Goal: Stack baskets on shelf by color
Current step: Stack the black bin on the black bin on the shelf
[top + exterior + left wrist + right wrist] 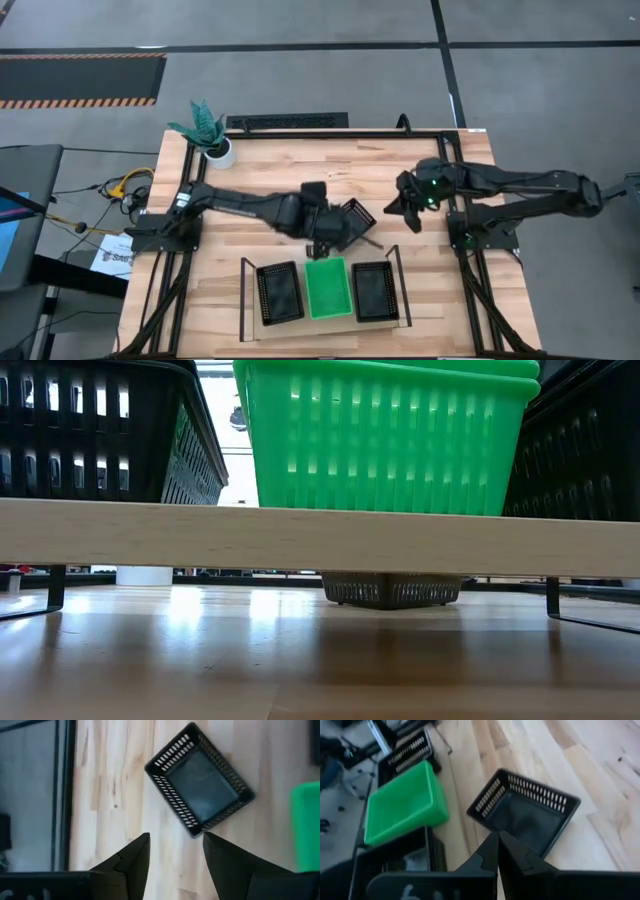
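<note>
A loose black basket (354, 221) (200, 780) (525, 815) rests on its base on the table, turned askew, just beyond the shelf. The shelf (322, 322) (320, 538) carries a black basket (280, 293) on the left, a green stack (328, 287) (385, 435) in the middle and a black basket (375, 291) on the right. My left gripper (321, 243) (176, 837) is open and hovers over the table beside the loose basket's near corner. My right gripper (408, 210) (497, 836) is shut and held above the table to the right of that basket.
A white pot with a green plant (213, 143) stands at the far left corner. A long black bar (288, 122) lies along the far edge. Bare wood shows between the loose basket and the far edge. In the low view the loose basket (390, 590) shows under the shelf board.
</note>
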Robot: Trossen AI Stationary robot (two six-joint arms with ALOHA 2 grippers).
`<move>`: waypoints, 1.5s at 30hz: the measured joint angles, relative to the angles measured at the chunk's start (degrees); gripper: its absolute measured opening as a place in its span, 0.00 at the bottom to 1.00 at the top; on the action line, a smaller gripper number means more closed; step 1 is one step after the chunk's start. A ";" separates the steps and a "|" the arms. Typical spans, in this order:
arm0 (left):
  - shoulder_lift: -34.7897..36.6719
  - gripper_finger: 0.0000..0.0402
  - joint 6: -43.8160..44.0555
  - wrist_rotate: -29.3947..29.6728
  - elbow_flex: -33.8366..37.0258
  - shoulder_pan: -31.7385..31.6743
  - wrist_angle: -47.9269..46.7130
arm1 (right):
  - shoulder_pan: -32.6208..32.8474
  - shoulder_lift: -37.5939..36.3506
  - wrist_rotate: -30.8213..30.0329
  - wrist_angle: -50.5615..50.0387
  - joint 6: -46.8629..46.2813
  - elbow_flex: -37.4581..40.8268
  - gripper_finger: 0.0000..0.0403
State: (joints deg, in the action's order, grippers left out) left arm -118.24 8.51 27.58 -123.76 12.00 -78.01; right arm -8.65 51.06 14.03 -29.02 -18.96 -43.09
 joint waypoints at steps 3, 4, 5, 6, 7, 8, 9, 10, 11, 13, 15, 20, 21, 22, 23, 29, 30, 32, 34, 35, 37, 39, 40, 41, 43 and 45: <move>0.17 0.43 -6.15 -0.42 2.46 -3.13 4.40 | 4.47 -1.12 -2.89 -0.56 -0.95 0.87 0.08; 0.17 0.43 -7.83 -1.28 3.57 -4.12 5.80 | 6.10 -1.56 -3.65 -0.52 -1.37 1.46 0.07; 0.10 0.43 -9.26 -2.95 4.53 -5.09 6.47 | 7.58 -2.00 -4.07 -0.72 -1.41 2.08 0.07; 0.09 0.43 -10.40 -4.98 5.60 -6.04 7.21 | 9.12 -2.29 -4.57 -0.59 -1.63 2.68 0.07; 0.10 0.43 -11.76 -7.81 6.91 -6.90 8.81 | 10.52 -2.59 -5.22 -0.40 -2.02 3.36 0.07; 0.18 0.43 -13.37 -11.30 8.66 -7.68 11.19 | 11.77 -2.80 -5.86 -0.63 -2.56 4.04 0.06; 0.19 0.43 -14.87 -14.28 10.45 -8.33 12.95 | 13.00 -2.89 -6.84 -0.92 -3.17 4.49 0.06; 0.07 0.43 -16.25 -16.11 12.16 -8.79 14.10 | 14.11 -2.87 -7.74 -0.67 -3.58 4.80 0.06; -0.05 0.43 -17.77 -17.36 13.52 -9.15 14.96 | 15.16 -2.86 -8.57 -0.50 -3.86 4.99 0.06; -0.11 0.43 -20.69 -19.00 15.08 -9.66 16.67 | 16.96 -2.88 -9.96 -0.48 -4.42 5.37 0.05; 0.07 0.43 -23.11 -20.67 16.60 -9.83 19.22 | 18.53 -2.80 -11.17 0.18 -5.01 5.95 0.06; 0.08 0.43 -28.52 -23.75 18.29 -9.57 20.98 | 21.01 -2.77 -11.64 3.07 -6.09 7.52 0.07; 0.09 0.43 -29.14 -24.23 18.76 -9.53 21.30 | 21.42 -2.77 -11.64 3.36 -6.13 7.77 0.07; 0.07 0.43 -29.68 -24.39 19.16 -9.44 21.01 | 21.76 -2.75 -11.64 3.44 -6.16 7.97 0.06; 0.03 0.43 -30.34 -24.39 19.46 -9.40 20.75 | 22.11 -2.75 -11.64 3.61 -6.19 8.08 0.06; 0.07 0.43 -37.53 -25.40 23.96 -9.49 24.96 | 23.35 -2.77 -11.68 5.08 -6.20 8.09 0.05; 0.07 0.43 -38.27 -25.46 24.78 -9.62 26.43 | 23.35 -2.77 -11.70 5.23 -6.18 8.09 0.05; 0.07 0.43 -39.39 -25.81 25.87 -9.78 27.41 | 23.35 -2.77 -11.73 5.14 -6.17 8.09 0.05; 0.07 0.43 -40.65 -25.81 26.31 -10.03 27.47 | 23.32 -2.77 -11.73 5.14 -6.11 8.09 0.06; 0.07 0.43 -41.51 -25.80 26.40 -10.09 27.84 | 23.32 -2.77 -11.75 5.14 -6.09 8.09 0.06; 0.07 0.43 -42.84 -25.94 26.49 -10.16 27.86 | 23.31 -2.77 -11.77 5.14 -6.09 8.09 0.06; 0.07 0.43 -43.52 -28.04 26.49 -10.41 27.76 | 23.30 -2.77 -11.77 5.12 -6.10 8.09 0.07; 0.07 0.43 -43.97 -29.40 26.49 -10.45 27.57 | 23.32 -2.77 -11.77 5.12 -6.12 8.09 0.07; 0.07 0.43 -44.73 -30.33 26.49 -10.44 27.23 | 23.32 -2.77 -11.77 5.12 -6.12 8.09 0.07; 0.07 0.43 -46.41 -30.62 26.49 -10.39 26.99 | 23.30 -2.77 -11.77 5.12 -6.11 8.09 0.06; 0.07 0.43 -47.08 -30.67 26.49 -10.38 27.33 | 23.30 -2.77 -11.77 5.12 -6.09 8.09 0.06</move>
State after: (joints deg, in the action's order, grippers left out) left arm -118.17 -38.56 -3.09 -97.27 1.62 -50.68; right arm 14.66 48.29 2.26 -23.90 -25.06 -35.00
